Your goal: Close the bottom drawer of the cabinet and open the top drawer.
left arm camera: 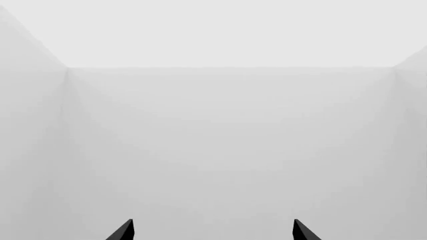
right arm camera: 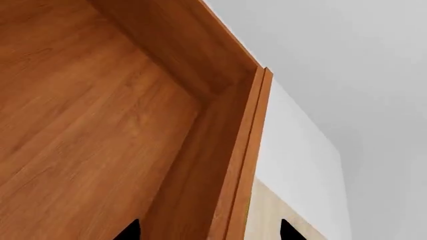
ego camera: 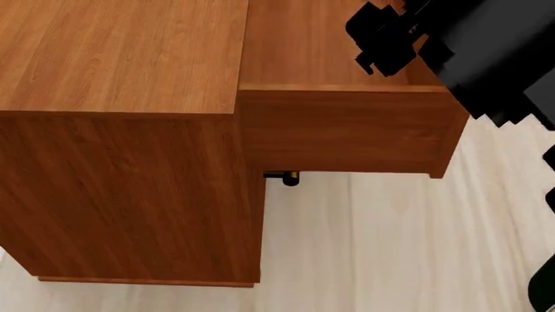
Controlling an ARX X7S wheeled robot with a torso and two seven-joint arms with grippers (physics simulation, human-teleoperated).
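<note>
Right tool [ego camera: 381, 39] hovers over the pulled-out top drawer [ego camera: 347, 130], its tips apart, straddling the drawer's front panel. Left tool [left arm camera: 212, 231] faces a blank pale wall, tips spread, empty. That drawer juts well out from the cabinet [ego camera: 121, 162]; a brass handle [ego camera: 284, 176] peeks out beneath it. Stiff, heavy-looking wood, likely sliding on straight runners — best taken by the handle bar.

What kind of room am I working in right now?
Likely a bare simulated indoor room, not a furnished home: a reddish-brown wood cabinet with a pulled-out drawer stands on a pale plank floor, with plain grey-white walls around.
</note>
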